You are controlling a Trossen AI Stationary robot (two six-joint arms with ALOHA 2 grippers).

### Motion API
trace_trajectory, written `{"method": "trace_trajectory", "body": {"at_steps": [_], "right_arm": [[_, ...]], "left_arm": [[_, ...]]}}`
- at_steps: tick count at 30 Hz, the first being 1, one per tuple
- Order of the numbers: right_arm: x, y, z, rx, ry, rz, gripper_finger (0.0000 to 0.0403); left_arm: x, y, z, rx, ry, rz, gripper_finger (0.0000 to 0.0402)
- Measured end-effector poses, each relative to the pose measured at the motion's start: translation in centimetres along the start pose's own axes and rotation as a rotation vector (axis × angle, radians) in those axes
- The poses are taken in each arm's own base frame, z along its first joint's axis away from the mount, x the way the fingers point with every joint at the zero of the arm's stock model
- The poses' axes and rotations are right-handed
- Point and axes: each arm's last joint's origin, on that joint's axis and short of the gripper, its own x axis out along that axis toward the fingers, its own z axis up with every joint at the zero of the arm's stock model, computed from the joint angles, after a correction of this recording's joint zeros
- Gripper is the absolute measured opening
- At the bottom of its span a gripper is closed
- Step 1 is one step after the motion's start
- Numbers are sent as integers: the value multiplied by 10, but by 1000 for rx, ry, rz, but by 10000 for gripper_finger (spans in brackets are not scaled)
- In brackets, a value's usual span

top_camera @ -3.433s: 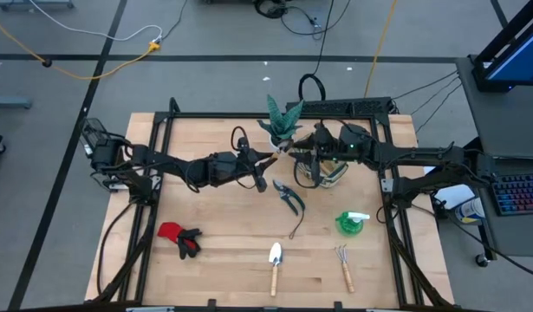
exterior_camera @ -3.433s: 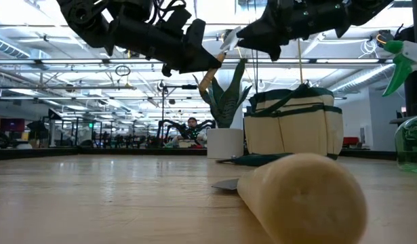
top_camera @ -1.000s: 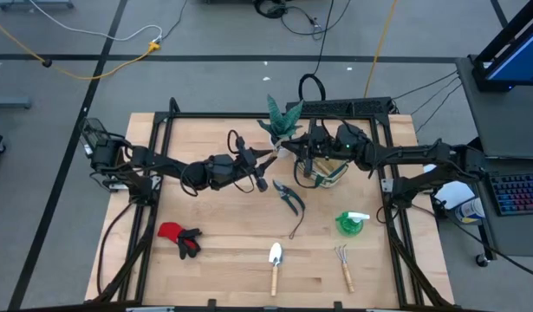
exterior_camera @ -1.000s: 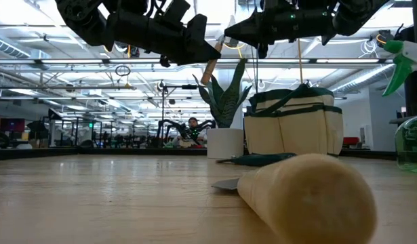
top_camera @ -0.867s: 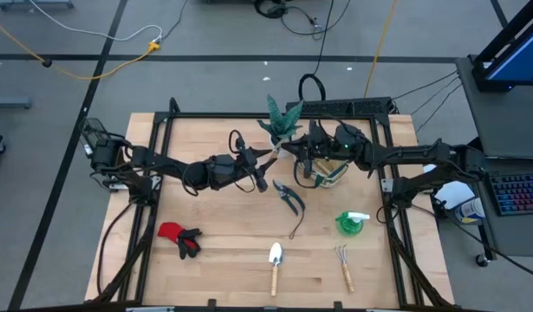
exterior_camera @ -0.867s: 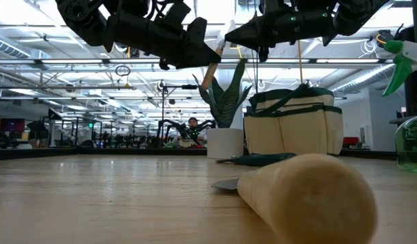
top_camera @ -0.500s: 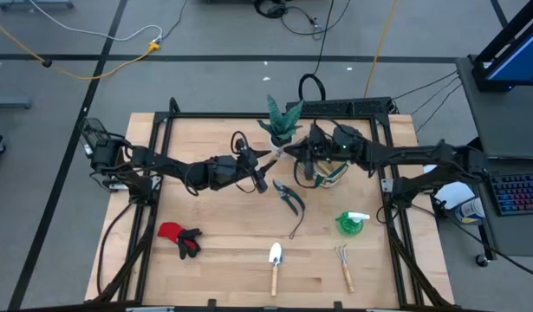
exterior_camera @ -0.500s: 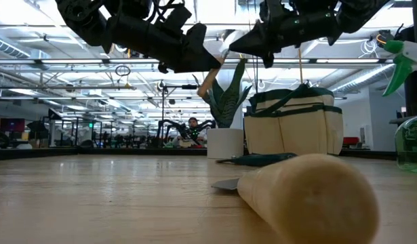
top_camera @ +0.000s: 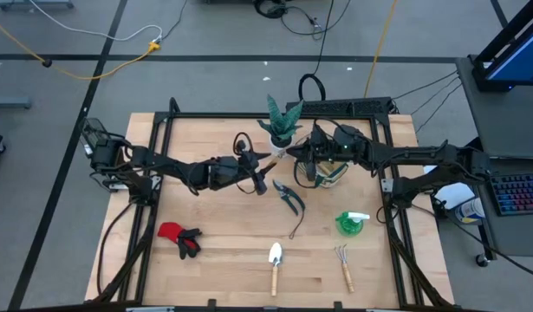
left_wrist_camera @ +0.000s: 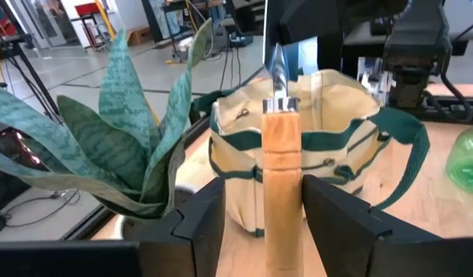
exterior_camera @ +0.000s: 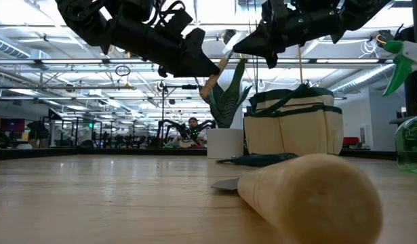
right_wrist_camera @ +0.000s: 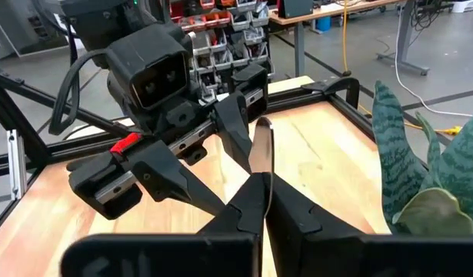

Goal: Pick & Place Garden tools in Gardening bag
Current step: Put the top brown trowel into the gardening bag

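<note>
- Fingers of the left gripper [left_wrist_camera: 263, 223] are open around the wooden handle of a trowel [left_wrist_camera: 280, 146], held in the air beside the gardening bag [left_wrist_camera: 328, 154].
- Pressed together on the trowel's blade, the right gripper [right_wrist_camera: 255, 192] meets it beside the plant [top_camera: 282, 121].
- Farther off, the risk: a mistimed handover could drop the trowel onto the plant, missing the bag.

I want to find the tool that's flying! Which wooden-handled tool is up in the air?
The trowel held by the right gripper, raised beside the gardening bag. The other trowel and rake lie flat on the table.
</note>
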Motion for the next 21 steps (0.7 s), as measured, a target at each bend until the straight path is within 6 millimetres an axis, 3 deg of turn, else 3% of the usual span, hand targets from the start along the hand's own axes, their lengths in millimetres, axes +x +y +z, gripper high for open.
{"method": "trace_trajectory", "body": {"at_steps": [10, 21], "right_arm": [[-3, 0, -5, 15, 69, -11, 0], [-30, 5, 0, 49, 135, -23, 0]], "left_arm": [[0, 0, -4, -7, 37, -3, 177], [0, 0, -7, 2, 64, -1, 177]]}}
